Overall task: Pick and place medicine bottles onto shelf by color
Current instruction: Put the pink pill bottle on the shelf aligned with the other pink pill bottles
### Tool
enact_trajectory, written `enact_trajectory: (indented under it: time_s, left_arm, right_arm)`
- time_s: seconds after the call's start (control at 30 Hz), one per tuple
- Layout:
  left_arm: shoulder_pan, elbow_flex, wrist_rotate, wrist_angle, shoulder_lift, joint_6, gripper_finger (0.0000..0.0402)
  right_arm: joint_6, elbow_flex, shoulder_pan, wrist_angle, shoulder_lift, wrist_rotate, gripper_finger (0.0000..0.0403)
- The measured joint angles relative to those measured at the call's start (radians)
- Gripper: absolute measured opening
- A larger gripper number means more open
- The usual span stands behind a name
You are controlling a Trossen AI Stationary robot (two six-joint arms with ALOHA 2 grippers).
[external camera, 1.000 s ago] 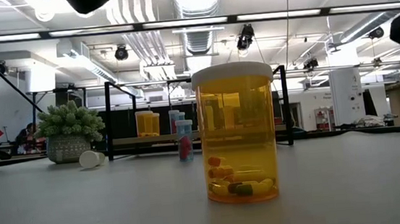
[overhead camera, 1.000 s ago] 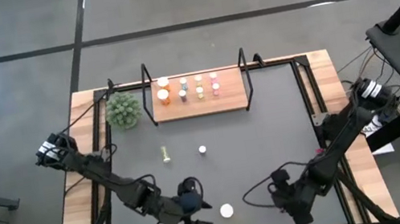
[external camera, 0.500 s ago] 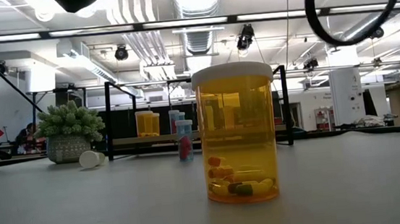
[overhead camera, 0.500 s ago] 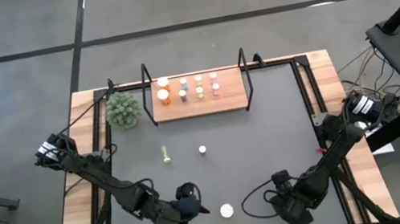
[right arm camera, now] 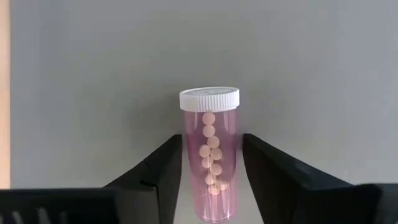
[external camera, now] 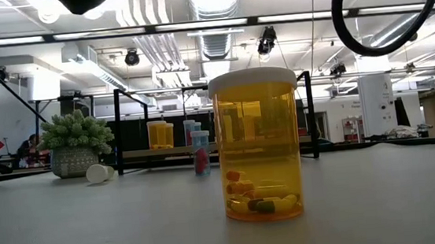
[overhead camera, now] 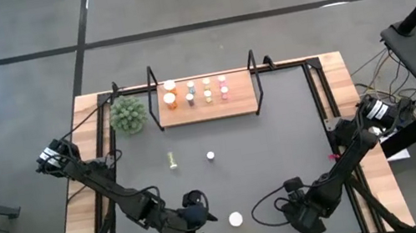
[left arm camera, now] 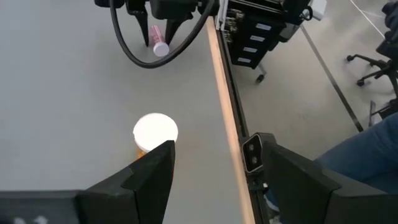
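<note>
Nearest the front edge of the worktop, the right fingers flank a pink bottle lying on its side, white cap pointing away from the wrist; both pads sit just beside its body, and whether they are already pressing it cannot be told. In the left wrist view the same bottle shows under the right arm, just beside the worktop's front edge. The left fingers stand apart with nothing between them, hovering near the front edge; a wide orange bottle stands upright on the worktop just beside one of them, between the two arms. In the low view this orange bottle fills the centre, pills visible at its bottom. Farther from the fingers, a small white-capped bottle stands mid-worktop, and a yellowish bottle lies on its side near it. Farthest off, the shelf carries two orange bottles at one end and rows of smaller bottles beside them. A green plant ball sits just beside the shelf.
</note>
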State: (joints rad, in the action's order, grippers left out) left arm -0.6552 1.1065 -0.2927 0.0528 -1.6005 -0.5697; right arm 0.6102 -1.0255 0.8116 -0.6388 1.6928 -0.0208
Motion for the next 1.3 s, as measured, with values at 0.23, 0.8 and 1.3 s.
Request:
enact_trajectory:
  time_s: [0.23, 0.8, 1.3]
  left_arm:
    - [0.0, 0.001, -0.013, -0.001, 0.0, 0.0, 0.0224]
    - [0.029, 0.001, -0.126, -0.027, 0.0, 0.011, 0.0224]
    - [0.203, 0.006, -0.424, -0.205, 0.0, 0.186, 0.0224]
  right_arm:
    - [0.0, 0.004, 0.0, -0.001, -0.021, 0.003, 0.0117]
    - [-0.024, 0.001, -0.043, -0.033, -0.222, -0.155, 0.0103]
    - [-0.286, 0.0, -0.232, 0.443, -0.62, -0.615, 0.0104]
